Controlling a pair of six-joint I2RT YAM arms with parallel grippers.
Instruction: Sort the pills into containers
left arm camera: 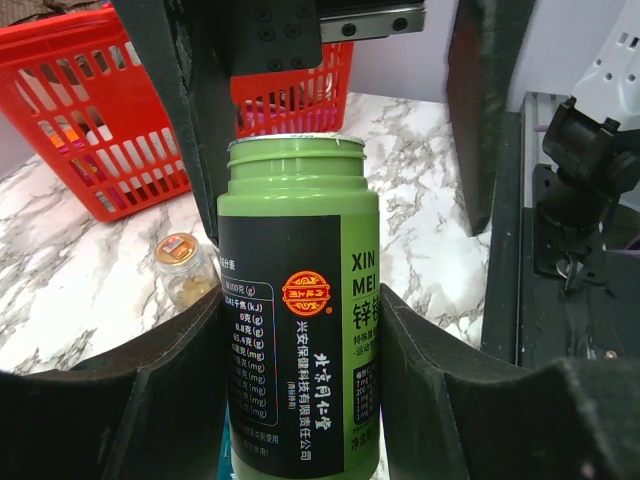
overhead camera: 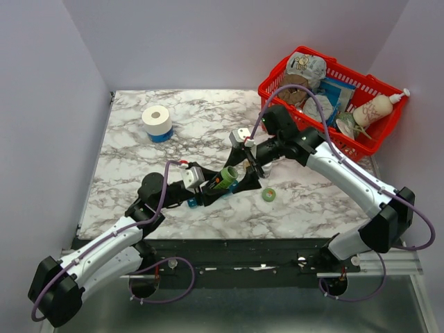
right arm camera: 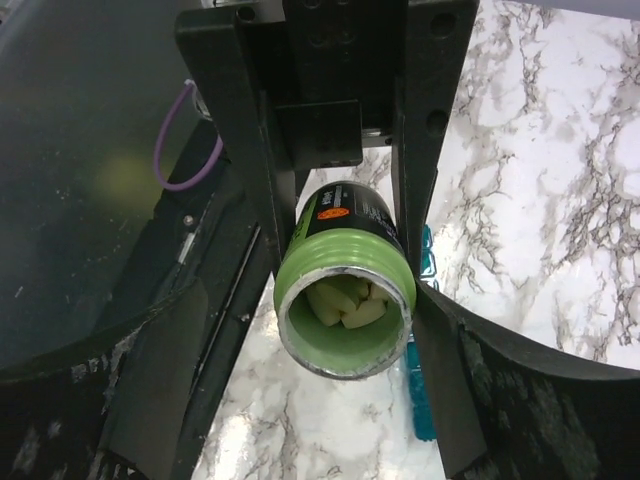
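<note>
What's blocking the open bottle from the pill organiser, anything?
Nothing visible. The bottle is uncapped, its cap off on the table; the pill organiser lies beneath the bottle. The right claw straddles the mouth, open, not across it. Organiser lids: can't tell.

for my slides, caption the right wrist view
Open green bottle of pale pills in the left claw, above the teal pill organiser

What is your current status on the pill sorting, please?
Left gripper shut on green bottle, uncapped, pills inside. Right gripper open, straddling its mouth. Teal organiser beneath; green cap lies aside.
</note>
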